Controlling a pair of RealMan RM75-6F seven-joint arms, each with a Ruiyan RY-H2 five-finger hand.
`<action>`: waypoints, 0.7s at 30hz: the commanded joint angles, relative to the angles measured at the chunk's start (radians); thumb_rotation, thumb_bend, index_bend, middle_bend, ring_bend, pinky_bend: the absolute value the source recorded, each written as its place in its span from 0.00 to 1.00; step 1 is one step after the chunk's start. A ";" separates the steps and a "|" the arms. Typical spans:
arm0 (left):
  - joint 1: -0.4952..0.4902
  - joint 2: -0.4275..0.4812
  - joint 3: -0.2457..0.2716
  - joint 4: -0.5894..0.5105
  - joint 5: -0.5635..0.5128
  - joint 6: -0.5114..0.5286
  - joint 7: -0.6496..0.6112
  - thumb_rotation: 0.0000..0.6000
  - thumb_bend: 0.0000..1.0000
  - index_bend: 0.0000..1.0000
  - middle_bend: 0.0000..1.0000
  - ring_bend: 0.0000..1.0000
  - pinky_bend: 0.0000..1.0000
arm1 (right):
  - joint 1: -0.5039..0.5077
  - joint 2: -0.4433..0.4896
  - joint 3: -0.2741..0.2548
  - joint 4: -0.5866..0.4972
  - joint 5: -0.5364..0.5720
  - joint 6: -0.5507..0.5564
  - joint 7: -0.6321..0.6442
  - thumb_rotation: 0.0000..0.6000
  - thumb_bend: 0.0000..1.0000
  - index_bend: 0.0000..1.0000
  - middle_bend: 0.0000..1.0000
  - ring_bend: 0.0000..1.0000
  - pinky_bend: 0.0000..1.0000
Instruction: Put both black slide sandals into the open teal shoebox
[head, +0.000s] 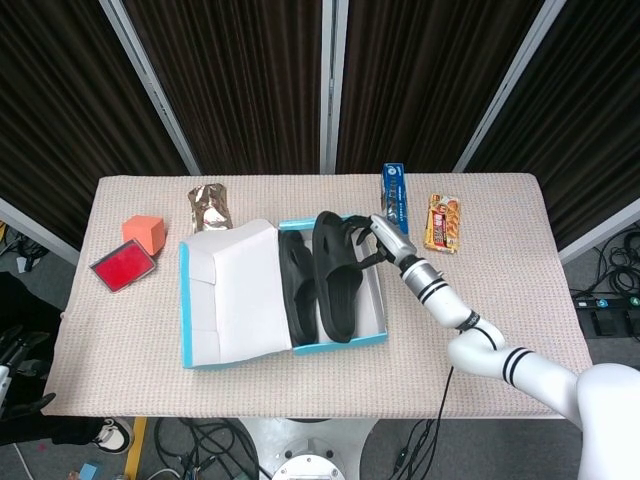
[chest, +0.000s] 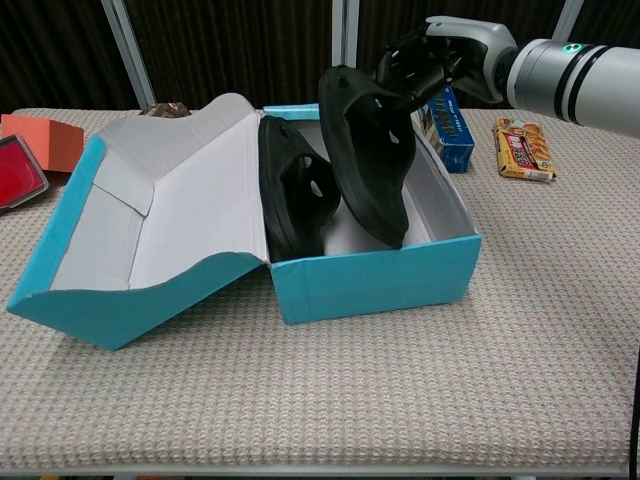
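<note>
The right robot hand (chest: 425, 62) grips the second sandal (chest: 367, 150) by its upper end, fingers curled around the strap part. This sandal stands tilted inside the open shoebox (chest: 375, 270), its lower end down in the box and its top rising above the box rim. In the head view the same sandal (head: 337, 275) lies at the middle of the box, and the right robot hand (head: 378, 233) is at about 2 o'clock from it.

The first sandal (chest: 290, 188) is already in the box, on its side, leaning against the wall next to the open lid (chest: 160, 215). The two sandals are just beside each other.

On the worktop (head: 500, 300), a blue carton (head: 394, 192) and a snack packet (head: 442, 222) lie at 1 o'clock from the box. A foil bag (head: 209, 207) lies at 11 o'clock, and an orange block (head: 144, 232) with a red case (head: 123, 268) at 9 o'clock.

The left robot hand is visible only in the head view, at the lower left edge.
</note>
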 joint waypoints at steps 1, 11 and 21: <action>-0.001 -0.001 0.000 0.001 0.000 -0.001 0.000 1.00 0.00 0.17 0.19 0.05 0.12 | 0.007 -0.007 -0.008 0.012 -0.006 -0.001 0.003 1.00 0.08 0.59 0.53 0.33 0.44; -0.002 0.000 0.000 0.001 -0.002 -0.007 0.001 1.00 0.00 0.17 0.19 0.05 0.12 | 0.028 -0.028 -0.026 0.076 -0.010 -0.003 -0.009 1.00 0.09 0.59 0.53 0.33 0.44; -0.006 -0.002 -0.001 0.001 -0.004 -0.016 0.001 1.00 0.00 0.17 0.19 0.05 0.12 | 0.055 -0.030 -0.056 0.107 -0.035 -0.014 -0.051 1.00 0.09 0.59 0.53 0.33 0.44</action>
